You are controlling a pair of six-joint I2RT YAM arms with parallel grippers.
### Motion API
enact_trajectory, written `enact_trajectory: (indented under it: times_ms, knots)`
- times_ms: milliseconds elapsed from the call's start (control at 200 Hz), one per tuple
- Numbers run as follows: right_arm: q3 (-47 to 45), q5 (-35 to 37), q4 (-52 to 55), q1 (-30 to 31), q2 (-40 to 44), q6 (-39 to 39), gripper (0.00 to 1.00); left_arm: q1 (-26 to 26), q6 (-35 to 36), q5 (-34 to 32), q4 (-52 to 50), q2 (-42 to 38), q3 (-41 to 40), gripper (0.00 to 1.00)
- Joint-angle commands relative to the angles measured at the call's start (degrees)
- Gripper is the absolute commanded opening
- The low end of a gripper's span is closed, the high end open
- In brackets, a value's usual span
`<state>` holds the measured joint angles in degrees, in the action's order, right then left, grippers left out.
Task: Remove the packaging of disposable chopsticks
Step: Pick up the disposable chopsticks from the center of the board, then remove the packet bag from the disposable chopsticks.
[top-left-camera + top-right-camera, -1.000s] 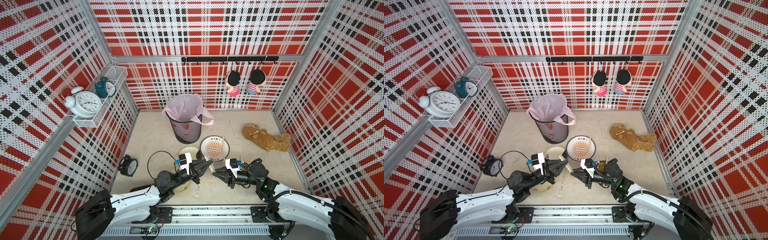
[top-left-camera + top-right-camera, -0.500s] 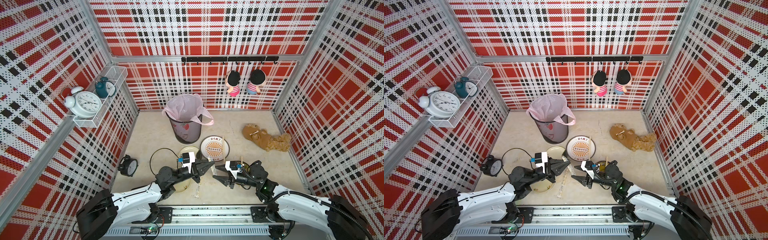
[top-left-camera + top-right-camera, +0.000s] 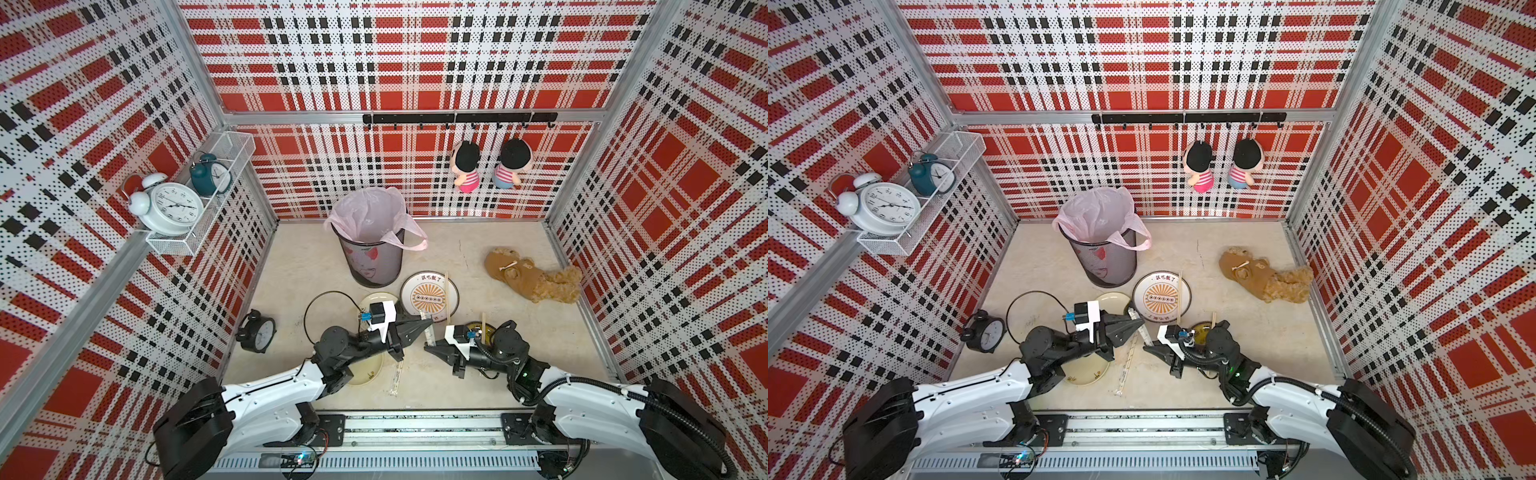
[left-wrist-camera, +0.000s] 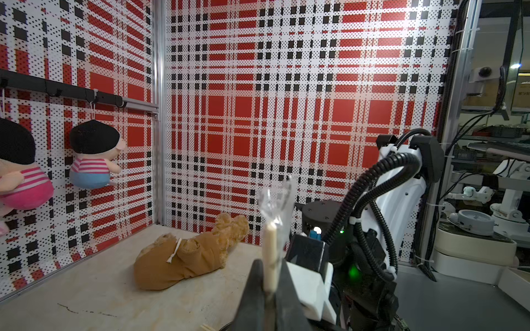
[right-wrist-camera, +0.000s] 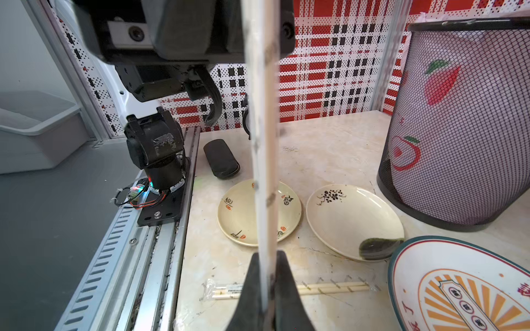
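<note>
One pair of disposable chopsticks, still in its clear printed packaging, spans the short gap between my two grippers, well above the table front. My left gripper is shut on it, with the empty sleeve end sticking out past the stick tips. Facing it, my right gripper is shut on the same wrapped pair. A second wrapped pair lies flat on the table beneath them. Bare chopsticks rest across the patterned plate.
A black mesh bin with a pink liner stands behind the plates. Two cream plates lie near my left arm. A black alarm clock sits at the left wall and a brown plush at the back right.
My right gripper, open a moment ago, has shut on the wrapped pair. My left gripper kept its grip and moved slightly towards the right one.
</note>
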<state>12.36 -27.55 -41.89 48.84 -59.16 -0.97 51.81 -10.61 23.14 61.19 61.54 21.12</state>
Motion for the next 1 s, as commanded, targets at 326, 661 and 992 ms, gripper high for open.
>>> enact_trajectory:
  times_ms: [326, 661, 992]
  knots:
    - [-1.4, -1.8, -3.9, -0.2, -1.3, 1.1, 0.00, -0.6, -0.2, 2.7, 2.1, 1.7, 2.1, 0.29]
    - [-1.0, -1.9, -3.5, -0.2, -1.9, 1.4, 0.00, -0.6, -1.5, 4.1, 4.9, 0.7, 1.2, 0.20]
    - [-0.5, -1.8, -2.9, -0.2, -2.6, 1.4, 0.00, -1.1, -2.0, 4.6, 5.5, -1.9, -0.3, 0.13]
